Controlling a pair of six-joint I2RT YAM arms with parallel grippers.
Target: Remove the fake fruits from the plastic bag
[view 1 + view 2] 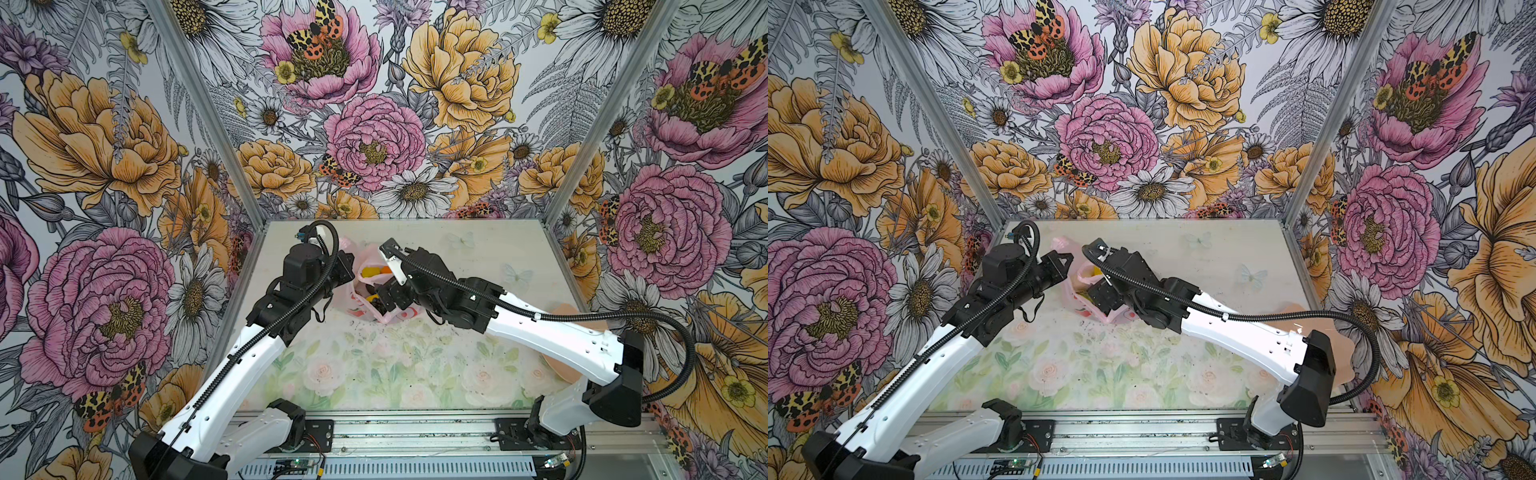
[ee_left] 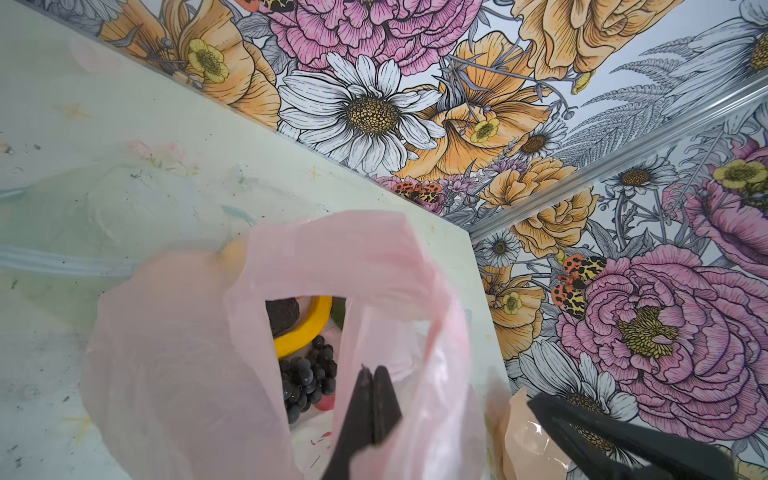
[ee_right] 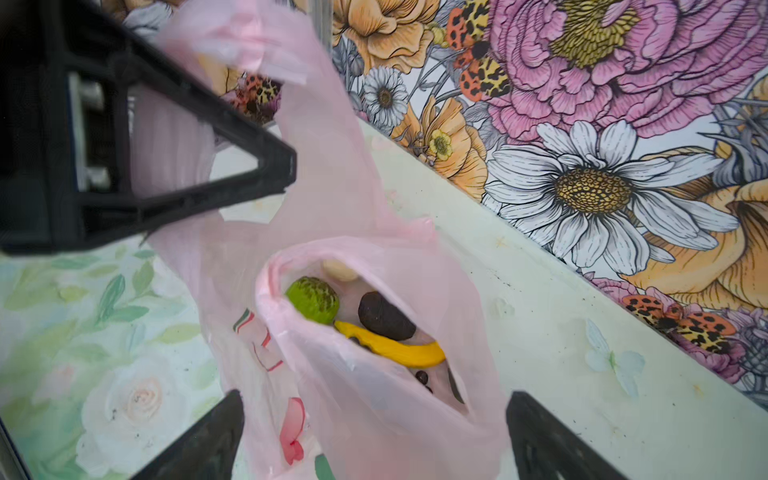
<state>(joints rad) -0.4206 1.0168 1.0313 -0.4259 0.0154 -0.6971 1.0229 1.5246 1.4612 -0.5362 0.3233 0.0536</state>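
Right tool (image 3: 374, 395) spread, left tool (image 2: 372, 370) pinching plastic bag (image 2: 374, 249), fake fruits (image 3: 399, 351) inside

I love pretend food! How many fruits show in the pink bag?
7: green citrus, whitish lump, dark avocado, banana and grapes in the bag mouth; lemon and orange at its far side. More may be hidden.

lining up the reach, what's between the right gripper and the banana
In the right wrist view, only the plastic bag's crumpled near wall lies between the right gripper and the banana; the open jaws straddle it.
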